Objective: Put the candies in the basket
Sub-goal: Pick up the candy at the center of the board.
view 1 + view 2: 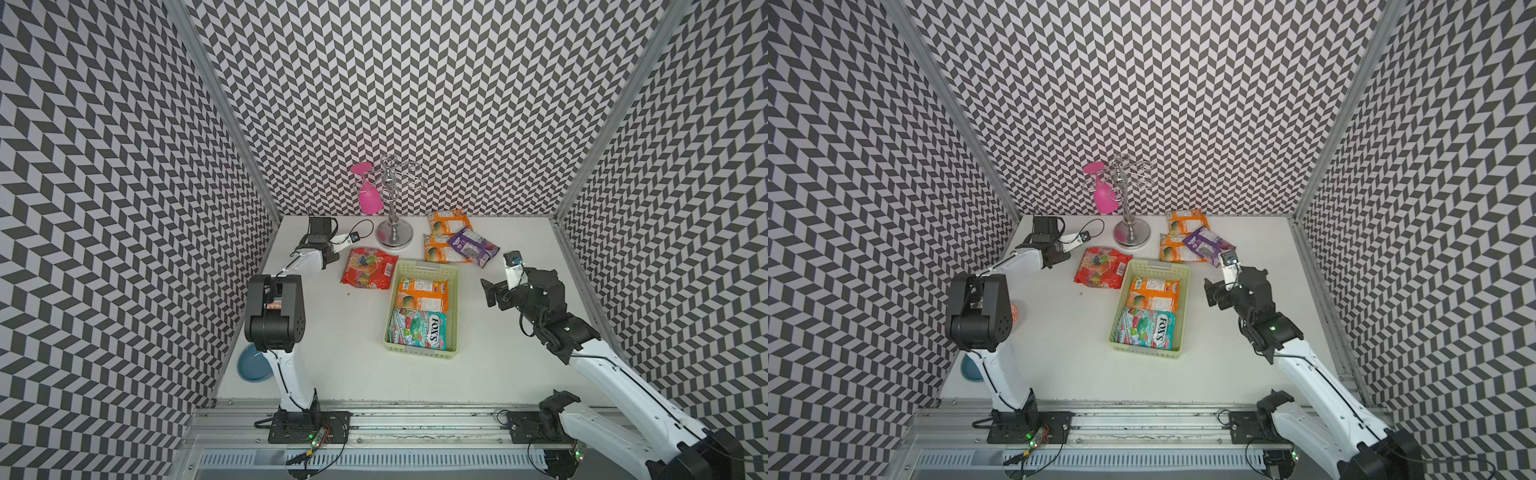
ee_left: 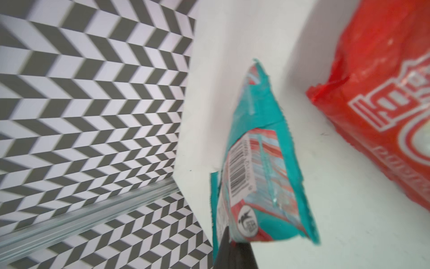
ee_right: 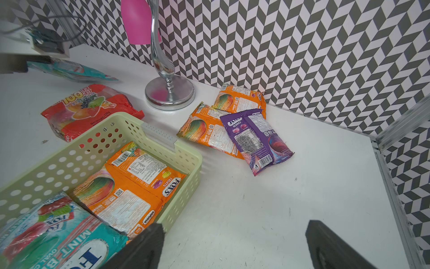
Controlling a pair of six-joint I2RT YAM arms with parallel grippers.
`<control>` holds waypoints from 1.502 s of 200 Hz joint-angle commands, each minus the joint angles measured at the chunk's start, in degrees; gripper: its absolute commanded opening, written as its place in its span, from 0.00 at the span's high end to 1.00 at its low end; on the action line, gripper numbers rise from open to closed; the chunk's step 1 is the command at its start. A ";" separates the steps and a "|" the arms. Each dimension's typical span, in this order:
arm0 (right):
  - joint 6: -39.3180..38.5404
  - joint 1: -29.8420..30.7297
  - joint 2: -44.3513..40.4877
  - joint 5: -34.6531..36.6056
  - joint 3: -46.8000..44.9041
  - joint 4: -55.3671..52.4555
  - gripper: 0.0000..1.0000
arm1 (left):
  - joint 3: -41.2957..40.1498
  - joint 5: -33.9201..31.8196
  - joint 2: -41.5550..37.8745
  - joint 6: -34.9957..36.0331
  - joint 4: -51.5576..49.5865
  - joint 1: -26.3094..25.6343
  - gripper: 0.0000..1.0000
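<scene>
bag (image 1: 369,269) in red lies between left end effector (image 1: 331,257) and basket (image 1: 428,266).

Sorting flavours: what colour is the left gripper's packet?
Teal glossy plastic packet; best in left wrist view.

Pale yellow-green basket (image 1: 428,267); red bag (image 1: 368,268); orange packets (image 1: 422,293); purple packet (image 1: 471,245); teal packet (image 2: 260,163).

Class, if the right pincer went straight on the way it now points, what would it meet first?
The open right pincer aims down at bare table. Beyond that lies the purple packet, overlapping an orange packet. Depth is unclear, so the purple packet might come first.
</scene>
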 commanded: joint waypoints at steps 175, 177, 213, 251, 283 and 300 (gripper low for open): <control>0.66 -0.43 -1.89 1.10 -2.40 5.60 0.01 | 10.18 5.11 -18.77 -28.86 -26.37 -20.55 1.00; 0.78 -0.43 -1.93 0.94 -2.40 5.71 0.01 | 10.35 5.23 -18.69 -29.28 -26.60 -20.81 1.00; 0.24 -0.51 -0.31 1.82 -1.03 5.21 0.01 | 11.55 4.78 -17.84 -34.21 -28.51 -25.27 1.00; 0.46 -0.51 -0.33 1.22 -1.27 6.17 0.01 | 13.22 6.65 -18.15 -39.31 -30.43 -28.78 1.00; 0.87 -0.51 -0.97 0.01 -1.87 6.97 0.01 | 12.20 6.33 -19.19 -41.34 -31.27 -31.82 1.00; 0.43 -0.51 -0.44 0.93 -1.60 6.33 0.01 | 11.47 7.34 -19.09 -41.13 -31.85 -32.82 1.00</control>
